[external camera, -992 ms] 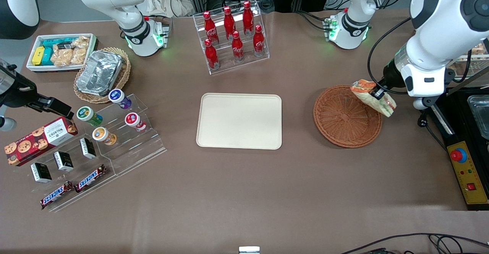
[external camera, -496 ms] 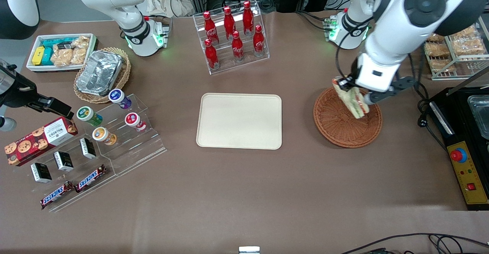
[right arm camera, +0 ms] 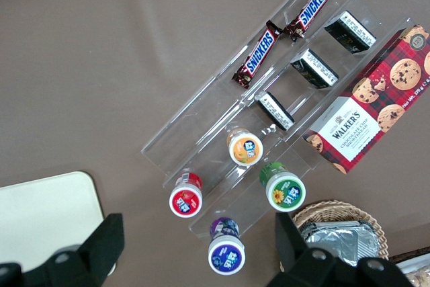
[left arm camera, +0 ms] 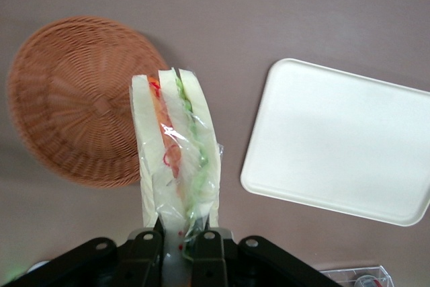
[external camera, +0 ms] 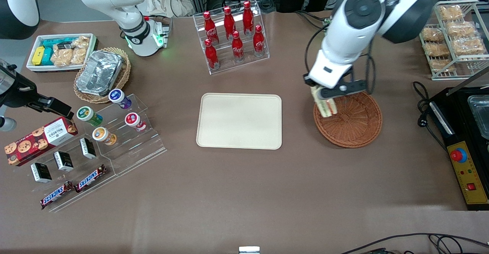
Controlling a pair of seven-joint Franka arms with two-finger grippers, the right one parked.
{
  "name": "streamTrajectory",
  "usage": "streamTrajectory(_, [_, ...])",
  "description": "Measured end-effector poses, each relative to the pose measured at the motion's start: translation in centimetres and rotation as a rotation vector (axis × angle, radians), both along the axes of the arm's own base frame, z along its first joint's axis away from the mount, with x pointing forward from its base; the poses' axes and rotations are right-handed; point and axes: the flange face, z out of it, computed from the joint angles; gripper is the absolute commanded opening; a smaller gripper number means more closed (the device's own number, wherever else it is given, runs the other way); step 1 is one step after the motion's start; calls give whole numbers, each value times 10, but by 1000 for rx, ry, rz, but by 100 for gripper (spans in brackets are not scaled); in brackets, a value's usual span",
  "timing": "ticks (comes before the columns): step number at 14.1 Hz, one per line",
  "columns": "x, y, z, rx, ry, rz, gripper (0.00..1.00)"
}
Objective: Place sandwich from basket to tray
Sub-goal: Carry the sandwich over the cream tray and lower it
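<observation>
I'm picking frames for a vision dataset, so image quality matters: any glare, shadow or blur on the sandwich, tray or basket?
Front view: even light, the tray slightly bright; the arm shades the basket rim. Left wrist view: the gripper shut on the sandwich, its plastic wrap glinting, everything else sharp.

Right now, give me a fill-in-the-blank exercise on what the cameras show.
1. The end effector is shut on the ____.
2. The sandwich hangs above the rim of the ____.
3. The tray has ____ on it.
4. The red bottles stand in a clear ____.

Missing words: sandwich; basket; nothing; rack
</observation>
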Motion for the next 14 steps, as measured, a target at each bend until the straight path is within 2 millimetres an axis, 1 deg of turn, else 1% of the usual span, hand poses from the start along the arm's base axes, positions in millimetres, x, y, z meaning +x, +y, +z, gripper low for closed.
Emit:
streamTrajectory(2, [4, -26, -26, -25, -11, -47, 0])
streamTrajectory(4, [8, -56, -67, -51, -17, -88, 0])
streamTrajectory(5, [10, -67, -90, -65, -20, -109, 0])
streamTrajectory(7, [14, -80, -134, -92, -28, -172, 0])
streamTrajectory(8, [15, -84, -152, -102, -30, -197, 0])
streamTrajectory(10, [15, -95, -178, -119, -34, -228, 0])
streamTrajectory(12, [8, -108, -200, -123, -24, -252, 0])
streamTrajectory(14, [-1, -120, -217, -123, -14, -275, 0])
